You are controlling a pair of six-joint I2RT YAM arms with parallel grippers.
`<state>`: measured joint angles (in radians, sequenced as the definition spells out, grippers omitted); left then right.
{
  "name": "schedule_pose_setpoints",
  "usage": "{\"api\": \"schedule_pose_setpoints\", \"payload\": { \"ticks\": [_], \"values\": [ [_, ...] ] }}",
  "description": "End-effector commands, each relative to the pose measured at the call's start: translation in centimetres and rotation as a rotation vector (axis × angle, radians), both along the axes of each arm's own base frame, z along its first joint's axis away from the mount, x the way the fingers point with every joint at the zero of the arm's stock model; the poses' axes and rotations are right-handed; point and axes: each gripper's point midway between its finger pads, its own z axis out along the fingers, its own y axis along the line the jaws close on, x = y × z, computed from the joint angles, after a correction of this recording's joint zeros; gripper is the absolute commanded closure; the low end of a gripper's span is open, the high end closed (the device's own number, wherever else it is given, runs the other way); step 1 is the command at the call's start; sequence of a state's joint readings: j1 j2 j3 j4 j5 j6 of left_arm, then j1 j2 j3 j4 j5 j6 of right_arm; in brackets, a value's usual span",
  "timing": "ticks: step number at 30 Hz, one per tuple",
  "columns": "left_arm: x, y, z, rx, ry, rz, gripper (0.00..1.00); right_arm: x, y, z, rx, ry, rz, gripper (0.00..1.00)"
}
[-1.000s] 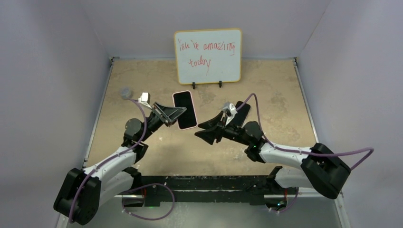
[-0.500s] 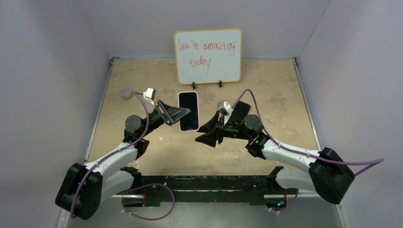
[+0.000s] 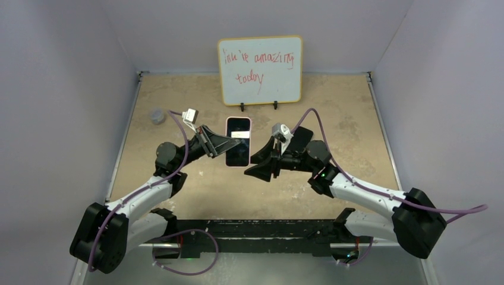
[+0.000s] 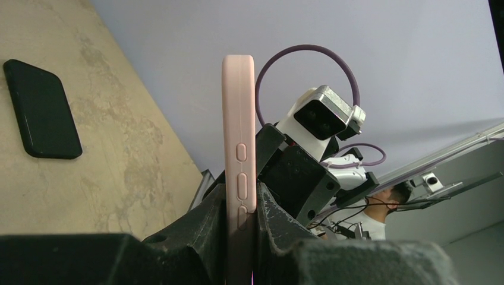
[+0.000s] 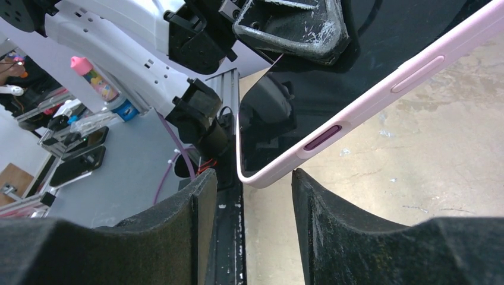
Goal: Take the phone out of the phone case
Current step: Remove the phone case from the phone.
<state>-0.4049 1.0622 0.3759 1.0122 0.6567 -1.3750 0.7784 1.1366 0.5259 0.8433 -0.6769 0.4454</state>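
1. Left wrist view: my left claw [image 4: 241,208] clamps the pink phone case [image 4: 239,119]; a black slab [image 4: 41,110] lies on the bench [image 4: 119,148];
2. from above, I see the phone [image 3: 238,142] inside it, aloft;
3. right wrist view: my right claw [image 5: 252,181] gapes, straddling a case corner.

Soft, even light; faint shadows.

Phone [image 3: 238,140] seated in its pink case [image 4: 239,148]
The dark, glossy screen faces upward with a small bright reflection on it. The soft pink case wraps every edge, its side buttons showing as raised pills. The pair hangs in the air, its long axis pointing toward the whiteboard [image 3: 260,70], just in front of the whiteboard's feet and slightly left of centre.
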Motion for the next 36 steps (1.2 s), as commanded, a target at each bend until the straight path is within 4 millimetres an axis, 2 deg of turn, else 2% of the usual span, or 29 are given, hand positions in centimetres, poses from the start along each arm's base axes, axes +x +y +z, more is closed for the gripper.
{"api": "schedule_pose_setpoints", "payload": {
  "ticks": [1,20,26,33,36],
  "values": [
    [-0.7,0.4,4.2,-0.052,-0.174,0.002,1.00,0.0,0.2,2.4,0.050,-0.048,0.016,0.49],
    [-1.5,0.2,4.5,-0.046,-0.220,-0.035,1.00,0.1,0.6,2.5,0.055,-0.031,0.030,0.60],
    [-1.6,0.3,4.6,-0.050,-0.222,-0.037,1.00,0.2,0.7,2.3,0.048,-0.032,0.035,0.75],
    [-1.6,0.1,4.3,-0.054,-0.188,-0.052,1.00,0.5,1.0,2.1,0.035,-0.049,0.036,0.98],
    [-1.6,0.1,4.1,-0.060,-0.165,-0.061,1.00,1.1,1.1,2.0,0.021,-0.075,0.016,1.00]
  ]
}}
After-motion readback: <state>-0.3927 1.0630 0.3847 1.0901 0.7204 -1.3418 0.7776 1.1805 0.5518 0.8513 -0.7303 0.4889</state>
